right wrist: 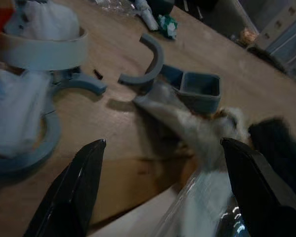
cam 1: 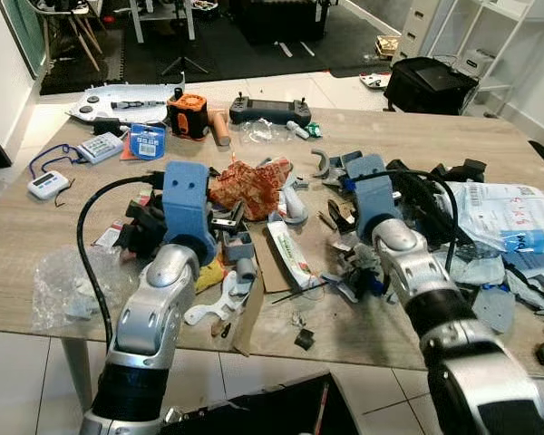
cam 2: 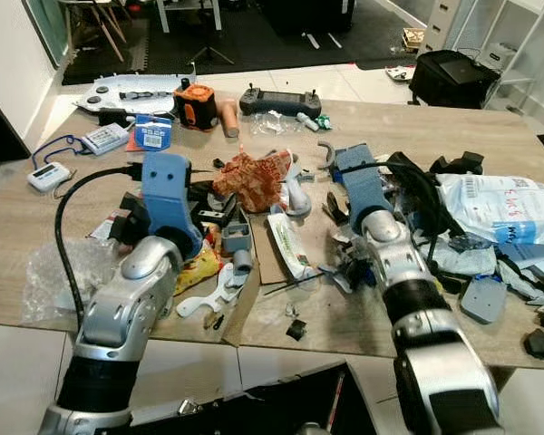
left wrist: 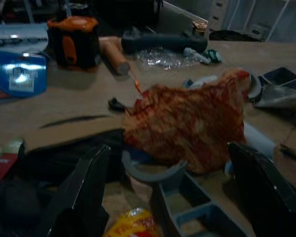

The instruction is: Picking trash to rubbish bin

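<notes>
A crumpled red-orange wrapper [cam 1: 254,186] lies mid-table among grey plastic parts, a white tube-like packet [cam 1: 290,254] and a yellow packet [cam 1: 208,272]. My left gripper [left wrist: 172,197] is open just short of the wrapper [left wrist: 187,123], low over the wooden table [cam 1: 36,236], with nothing between its fingers [left wrist: 79,197]. My right gripper [right wrist: 163,192] is also open and holds nothing. It hovers over a crumpled grey-white scrap [right wrist: 187,123], near a grey curved piece [right wrist: 150,61] and a small grey box [right wrist: 200,89]. A dark bin-like container [cam 1: 272,412] sits below the table's front edge.
At the back stand an orange-black device [cam 1: 189,115], a black controller [cam 1: 269,111] and a blue box [cam 1: 147,140]. A clear plastic bag [cam 1: 63,285] lies front left, and a white mailer bag [cam 1: 512,216] with black cables at the right. A black bag [cam 1: 431,86] is on the floor beyond.
</notes>
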{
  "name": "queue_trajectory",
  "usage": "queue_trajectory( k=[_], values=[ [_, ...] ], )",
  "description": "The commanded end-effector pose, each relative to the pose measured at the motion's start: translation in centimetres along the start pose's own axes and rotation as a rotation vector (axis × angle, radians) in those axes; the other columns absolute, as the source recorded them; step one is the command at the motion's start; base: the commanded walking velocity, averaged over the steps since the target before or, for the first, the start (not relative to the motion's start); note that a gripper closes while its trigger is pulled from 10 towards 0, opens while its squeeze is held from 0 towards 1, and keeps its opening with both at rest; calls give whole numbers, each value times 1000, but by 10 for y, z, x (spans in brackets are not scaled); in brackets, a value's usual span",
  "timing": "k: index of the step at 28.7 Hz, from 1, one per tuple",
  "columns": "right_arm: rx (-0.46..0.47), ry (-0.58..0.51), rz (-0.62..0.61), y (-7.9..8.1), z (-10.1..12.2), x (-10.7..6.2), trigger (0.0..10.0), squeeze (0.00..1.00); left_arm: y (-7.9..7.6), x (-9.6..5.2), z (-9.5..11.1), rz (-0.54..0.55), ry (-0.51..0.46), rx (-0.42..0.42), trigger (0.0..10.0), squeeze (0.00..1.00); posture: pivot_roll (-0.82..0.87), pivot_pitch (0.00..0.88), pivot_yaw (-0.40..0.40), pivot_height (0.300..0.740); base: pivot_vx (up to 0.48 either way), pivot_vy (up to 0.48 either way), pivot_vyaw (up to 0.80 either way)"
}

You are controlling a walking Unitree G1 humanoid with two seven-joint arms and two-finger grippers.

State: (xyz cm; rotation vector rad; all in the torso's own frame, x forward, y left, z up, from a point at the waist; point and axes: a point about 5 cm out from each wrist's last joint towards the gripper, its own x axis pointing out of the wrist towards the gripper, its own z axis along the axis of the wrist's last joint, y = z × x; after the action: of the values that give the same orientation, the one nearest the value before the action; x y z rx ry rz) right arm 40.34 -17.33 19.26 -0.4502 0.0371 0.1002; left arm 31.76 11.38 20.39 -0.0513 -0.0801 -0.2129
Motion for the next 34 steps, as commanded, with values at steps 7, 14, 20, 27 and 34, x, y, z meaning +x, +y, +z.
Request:
queue_trajectory(
  k=[7, 14, 20, 27, 34],
  values=[
    [-117, 110, -32, -4, -15, 2, 10000, 0, 9, -11, -4, 32, 9, 38, 10000, 0, 15, 192, -94, 740, 0, 0, 0],
    [-98, 207, -63, -6, -35, -1, 10000, 0, 10, -11, -4, 26, 9, 46, 10000, 0, 14, 208, -94, 740, 0, 0, 0],
    [-142, 225, -121, -21, -40, -4, 10000, 0, -35, -23, 5, -410, -57, 99, 10000, 0, 10, 213, -100, 740, 0, 0, 0],
    [-152, 269, -135, -25, -48, -7, 10000, 0, -56, -23, -4, -581, -5, 251, 10000, 0, -3, 209, -94, 740, 0, 0, 0],
    [-69, 311, -149, -26, -57, -10, 4196, 0, -54, -17, -6, -572, 0, 326, 10000, 0, -6, 208, -87, 740, 0, 0, 0]
  ],
)
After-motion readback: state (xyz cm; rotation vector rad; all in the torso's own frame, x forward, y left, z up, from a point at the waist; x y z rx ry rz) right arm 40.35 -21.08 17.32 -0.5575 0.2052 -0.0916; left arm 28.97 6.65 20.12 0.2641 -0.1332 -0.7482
